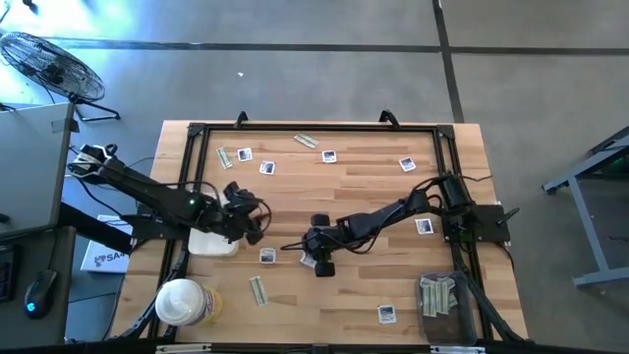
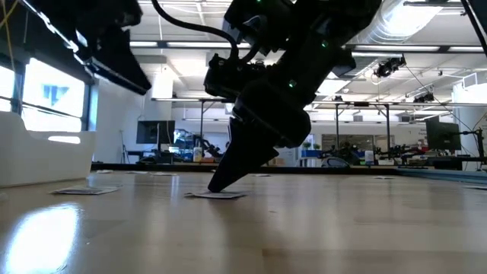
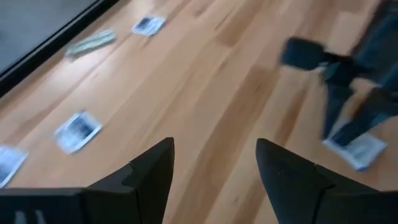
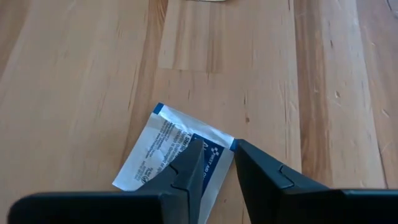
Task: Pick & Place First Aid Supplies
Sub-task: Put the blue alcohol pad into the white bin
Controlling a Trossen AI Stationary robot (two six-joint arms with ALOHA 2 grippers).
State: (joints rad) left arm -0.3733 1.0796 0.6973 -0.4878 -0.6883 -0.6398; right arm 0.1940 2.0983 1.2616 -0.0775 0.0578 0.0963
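Pinching a flat, papery square packet [image 4: 177, 158], seemingly, right tool [image 4: 214, 165] meets smooth wood.

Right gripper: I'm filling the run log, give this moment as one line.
right gripper: closing on white packet lying flat on table | left gripper: open, moving over bare table

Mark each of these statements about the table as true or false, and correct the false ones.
1. The right pincer is down on a square white packet. True.
2. The left pincer grips a packet. False: it is open and holds nothing.
3. A round white-lidded tub stands near the table's front left corner. True.
4. Every packet already lies in the white tray. False: many lie scattered on the wooden table.
5. Pale grey-green strips are piled near the front right corner. True.
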